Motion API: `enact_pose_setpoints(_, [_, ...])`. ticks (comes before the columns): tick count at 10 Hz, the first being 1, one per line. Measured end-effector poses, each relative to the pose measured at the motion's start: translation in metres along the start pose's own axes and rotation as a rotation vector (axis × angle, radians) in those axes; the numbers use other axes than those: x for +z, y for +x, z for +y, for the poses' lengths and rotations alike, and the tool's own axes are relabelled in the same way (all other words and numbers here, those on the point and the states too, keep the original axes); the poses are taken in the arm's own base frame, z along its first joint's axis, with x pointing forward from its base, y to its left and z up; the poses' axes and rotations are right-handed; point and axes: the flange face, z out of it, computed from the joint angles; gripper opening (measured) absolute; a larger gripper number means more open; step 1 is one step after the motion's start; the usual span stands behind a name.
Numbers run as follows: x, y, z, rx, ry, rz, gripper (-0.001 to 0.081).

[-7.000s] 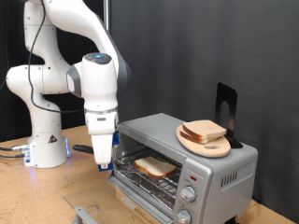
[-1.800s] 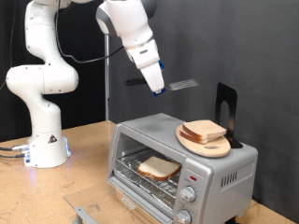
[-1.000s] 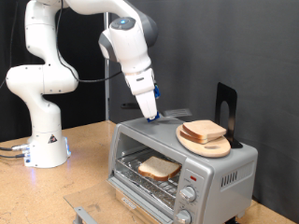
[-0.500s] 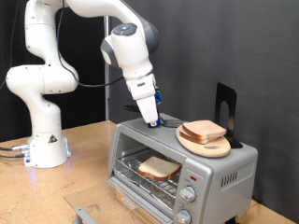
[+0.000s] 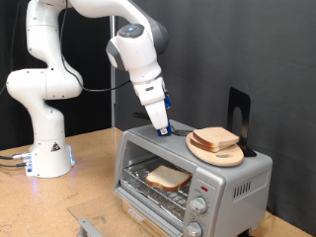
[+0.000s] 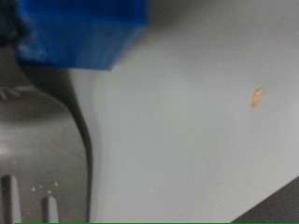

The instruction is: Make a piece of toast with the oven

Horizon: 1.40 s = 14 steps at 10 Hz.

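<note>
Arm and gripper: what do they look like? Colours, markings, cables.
The arm has glossy white rounded shells with dark seams at the joints. A blue light glows on its base, where cables trail along the table's edge at the exterior view's left. The gripper is white with blue fingertips. No readable markings.

Wooden table (image 5: 84,188) carries the oven (image 5: 193,178) on the right, robot base (image 5: 47,158) far left.

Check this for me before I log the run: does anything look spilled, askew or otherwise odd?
Nothing looks spilled or damaged. The piece of toast lies flat on the rack inside the oven, whose door is open. The gripper rests at the oven's top, beside the wooden plate of stacked slices. The wrist view shows one tiny orange speck, perhaps a crumb.
</note>
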Motion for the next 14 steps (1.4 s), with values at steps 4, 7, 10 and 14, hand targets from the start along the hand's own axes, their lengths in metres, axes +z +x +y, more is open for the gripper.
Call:
enact_pose_setpoints(4, [-0.012, 0.006, -0.002, -0.141, -0.084, 0.148, 0.0680])
enact_pose_setpoints(7, [-0.018, 0.001, -0.004, -0.211, -0.071, 0.218, 0.0680])
enact_pose_setpoints(10, [-0.044, -0.004, -0.008, -0.123, 0.051, 0.177, 0.0680])
enact_pose_setpoints(14, [-0.059, -0.006, -0.003, -0.090, 0.127, 0.175, 0.0680])
